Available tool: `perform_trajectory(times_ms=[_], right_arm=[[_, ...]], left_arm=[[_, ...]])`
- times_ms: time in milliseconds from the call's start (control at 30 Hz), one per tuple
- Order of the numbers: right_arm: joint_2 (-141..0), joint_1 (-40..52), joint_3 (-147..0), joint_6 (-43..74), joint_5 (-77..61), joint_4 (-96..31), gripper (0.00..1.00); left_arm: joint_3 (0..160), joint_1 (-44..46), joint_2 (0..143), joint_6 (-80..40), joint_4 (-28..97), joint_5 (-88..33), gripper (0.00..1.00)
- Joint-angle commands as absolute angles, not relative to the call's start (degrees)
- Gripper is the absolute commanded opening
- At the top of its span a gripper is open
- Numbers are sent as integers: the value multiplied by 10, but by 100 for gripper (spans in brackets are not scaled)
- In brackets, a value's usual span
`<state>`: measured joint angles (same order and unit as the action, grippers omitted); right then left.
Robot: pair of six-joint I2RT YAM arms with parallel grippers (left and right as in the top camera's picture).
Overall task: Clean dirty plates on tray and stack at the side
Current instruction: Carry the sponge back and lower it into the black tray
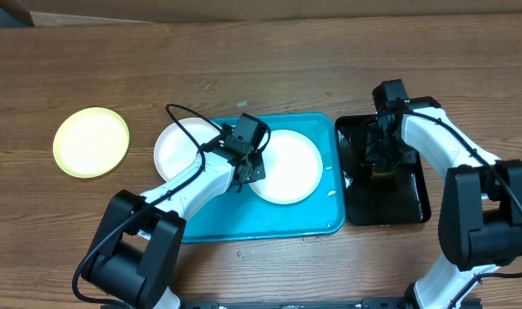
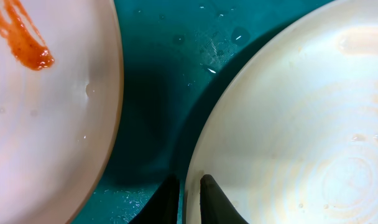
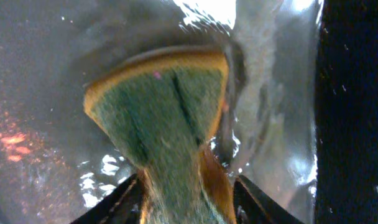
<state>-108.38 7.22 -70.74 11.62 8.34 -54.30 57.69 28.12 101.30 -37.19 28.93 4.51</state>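
Two matching arms on show: the left arm [image 1: 185,184] and the right arm [image 1: 440,136] both wear smooth white shells along their links. Chunky black joint housings break them up, and the blocks get bigger and boxier toward the near end. A thin black cable [image 1: 185,113] arcs in a loose loop off the left arm, and up close the left gripper [image 2: 188,202] shows two slim, dark, pointed fingers [image 2: 166,205], while the right gripper [image 3: 186,199] has dark fingers [image 3: 254,200] with pale-lit edges.

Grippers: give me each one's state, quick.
Left gripper: slightly open at the white plate rim.
Right gripper: closed on the sponge.
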Motion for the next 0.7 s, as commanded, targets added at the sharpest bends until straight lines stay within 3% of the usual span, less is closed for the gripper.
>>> perform_trajectory(times_ms=[0,167,300,367,400,433,467,500,533,567,667], right_arm=[[-1074,74,-717,120,79,-541,60],[-1074,74,-692,120,77,-525,63],[-1074,74,-671,120,74,-514,56],[-1074,74,-667,120,74,-518,14],[-1074,74,-667,120,74,-521,7],[-1074,74,-667,120,74,-525,7],[-1074,74,-667,120,74,-529,15],[-1074,74,-667,120,74,-531,51],[-1074,74,-668,120,74,-533,70],[-1074,74,-671,120,75,-534,77],[-1074,74,-679,120,75,-534,79]], left_arm=[[582,281,1017,-373,289,44,15],[582,281,1017,-373,289,44,16],[582,281,1017,-373,289,44,16],[582,281,1017,-373,289,44,16],[582,281,1017,-373,289,44,16],[582,281,1017,-373,289,44,16],[582,281,1017,-373,289,44,16],[582,281,1017,-373,289,44,16],[582,281,1017,-373,289,44,17],[582,281,1017,-373,289,44,17],[582,281,1017,-373,289,44,18]])
